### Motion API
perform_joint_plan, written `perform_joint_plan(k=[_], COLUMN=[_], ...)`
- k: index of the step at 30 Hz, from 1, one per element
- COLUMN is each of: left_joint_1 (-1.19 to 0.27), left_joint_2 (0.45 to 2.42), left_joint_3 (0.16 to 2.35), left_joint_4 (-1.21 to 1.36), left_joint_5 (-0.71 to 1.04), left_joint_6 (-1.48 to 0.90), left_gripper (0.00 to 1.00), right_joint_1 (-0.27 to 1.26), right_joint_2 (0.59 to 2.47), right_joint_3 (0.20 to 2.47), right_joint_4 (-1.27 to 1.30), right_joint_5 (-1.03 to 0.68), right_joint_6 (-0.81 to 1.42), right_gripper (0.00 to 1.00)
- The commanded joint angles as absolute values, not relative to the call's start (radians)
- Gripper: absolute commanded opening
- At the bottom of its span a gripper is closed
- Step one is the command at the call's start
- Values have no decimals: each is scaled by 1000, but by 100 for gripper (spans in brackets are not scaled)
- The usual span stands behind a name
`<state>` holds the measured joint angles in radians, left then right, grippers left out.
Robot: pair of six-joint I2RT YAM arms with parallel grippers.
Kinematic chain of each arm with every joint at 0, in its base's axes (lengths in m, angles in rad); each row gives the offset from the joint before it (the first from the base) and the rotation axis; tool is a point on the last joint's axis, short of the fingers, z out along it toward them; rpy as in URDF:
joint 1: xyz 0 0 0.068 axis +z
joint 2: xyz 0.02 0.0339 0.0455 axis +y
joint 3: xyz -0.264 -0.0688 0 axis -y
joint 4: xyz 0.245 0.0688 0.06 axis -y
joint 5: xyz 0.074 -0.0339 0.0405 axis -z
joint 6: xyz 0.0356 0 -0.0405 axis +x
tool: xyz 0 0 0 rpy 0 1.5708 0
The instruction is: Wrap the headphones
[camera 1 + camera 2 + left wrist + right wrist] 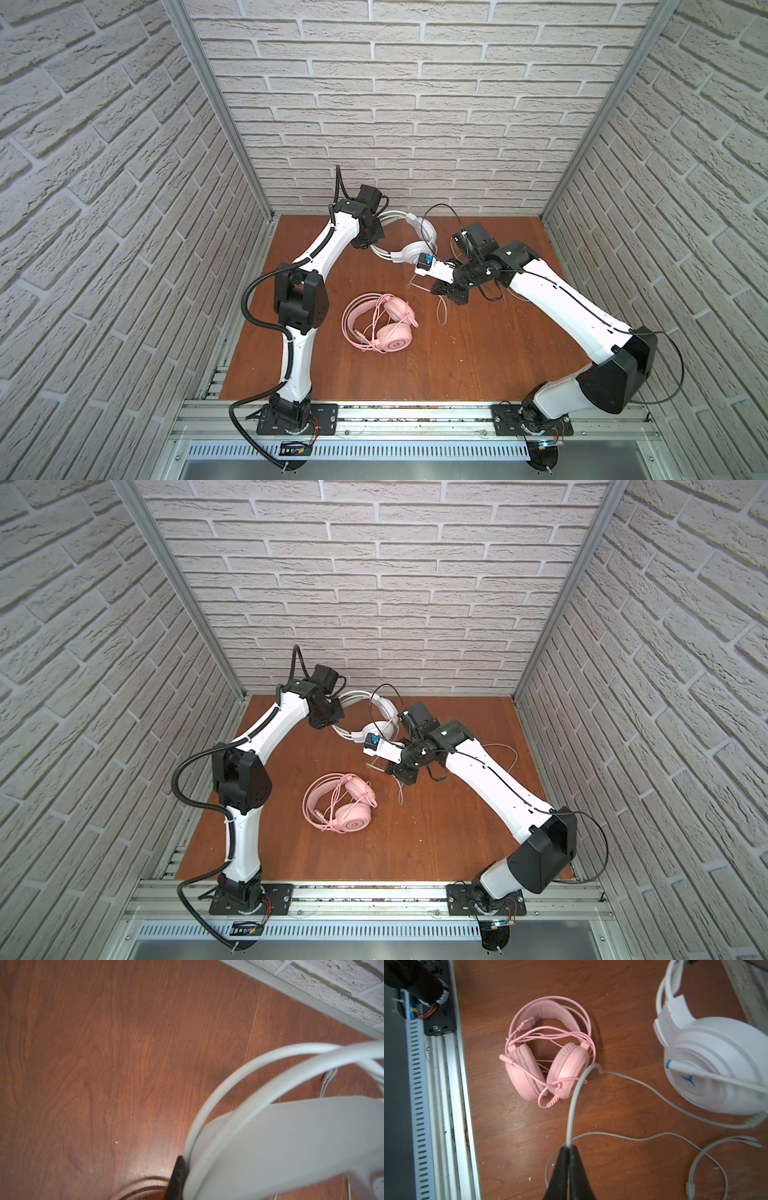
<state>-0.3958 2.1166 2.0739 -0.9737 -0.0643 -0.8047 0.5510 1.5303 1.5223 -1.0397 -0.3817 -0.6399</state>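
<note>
The white headphones (409,251) (376,730) are at the back middle of the wooden table, one cup large in the right wrist view (716,1068). My left gripper (368,243) (326,722) is shut on their headband (291,1136); only one black finger (177,1176) shows beside the band. My right gripper (434,287) (389,769) (568,1148) is shut on their grey cord (573,1105), which runs from the jaws up and over to the cup. The pink headphones (386,328) (345,804) (548,1064) lie mid-table, their cord looped around them.
More grey cord (708,1157) with a plug lies in loose loops on the table under the right arm. The brick back wall (415,124) stands just behind the white headset. A metal rail (415,415) runs along the front edge. The left arm's elbow (299,299) hangs left of the pink headset.
</note>
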Motion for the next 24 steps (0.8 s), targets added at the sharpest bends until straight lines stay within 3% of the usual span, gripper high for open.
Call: perform_joint_plan(k=[1, 9, 24], left_joint_1=[-401, -418, -448], left_joint_2=[2113, 2116, 2093], left_joint_3=[2111, 2108, 2069], left_joint_4=[-953, -975, -974], left_joint_5=[-69, -88, -118], left_joint_6=[-800, -748, -675], left_gripper=[0, 0, 0], right_joint_1=[566, 558, 421], right_joint_2=[1548, 1620, 1725], right_joint_3=[1564, 1675, 1886], right_joint_4=[-1096, -1041, -1053], right_joint_5=[-447, -247, -127], right_joint_6=[-682, -519, -444], right_gripper=[6, 5, 5])
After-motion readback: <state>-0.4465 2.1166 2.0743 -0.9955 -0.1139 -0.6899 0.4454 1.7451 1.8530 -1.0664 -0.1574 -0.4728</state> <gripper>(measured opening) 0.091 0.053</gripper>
